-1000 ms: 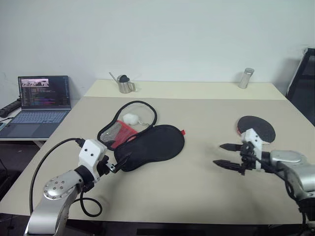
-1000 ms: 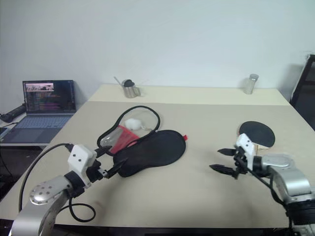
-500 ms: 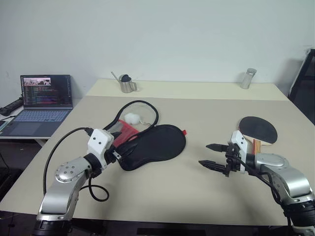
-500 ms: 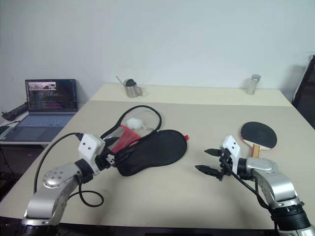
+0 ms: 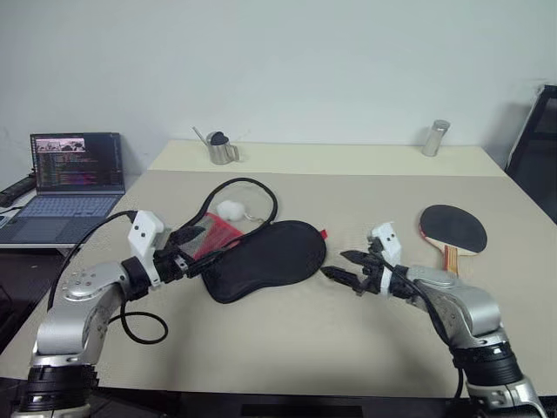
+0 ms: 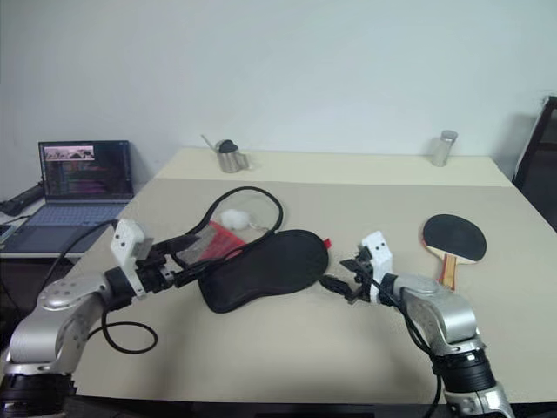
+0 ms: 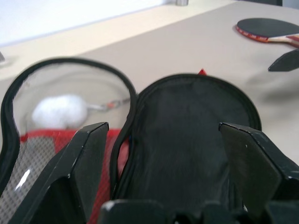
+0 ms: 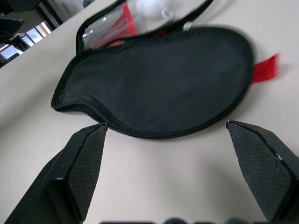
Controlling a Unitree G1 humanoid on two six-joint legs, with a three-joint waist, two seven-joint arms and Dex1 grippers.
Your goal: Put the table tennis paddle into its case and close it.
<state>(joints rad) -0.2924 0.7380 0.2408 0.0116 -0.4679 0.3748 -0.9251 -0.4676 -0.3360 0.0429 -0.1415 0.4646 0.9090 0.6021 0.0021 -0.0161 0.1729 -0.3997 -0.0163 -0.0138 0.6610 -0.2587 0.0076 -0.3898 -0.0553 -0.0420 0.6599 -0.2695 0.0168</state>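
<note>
Case (image 5: pixel 265 259) lies unzipped mid-table between both spread-fingered grippers: left gripper (image 5: pixel 198 248) at its narrow end, right gripper (image 5: pixel 346 267) just beside its wide end; paddle (image 5: pixel 452 230) lies apart, beyond the right gripper

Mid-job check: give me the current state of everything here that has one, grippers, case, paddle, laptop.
left gripper: open, at the case's narrow end, holding nothing.
right gripper: open, beside the case's wide end, holding nothing.
case: unzipped, lying open on the table, no paddle inside.
table tennis paddle: flat on the table, black face up, outside the case.
laptop: lid up, screen lit.
</note>
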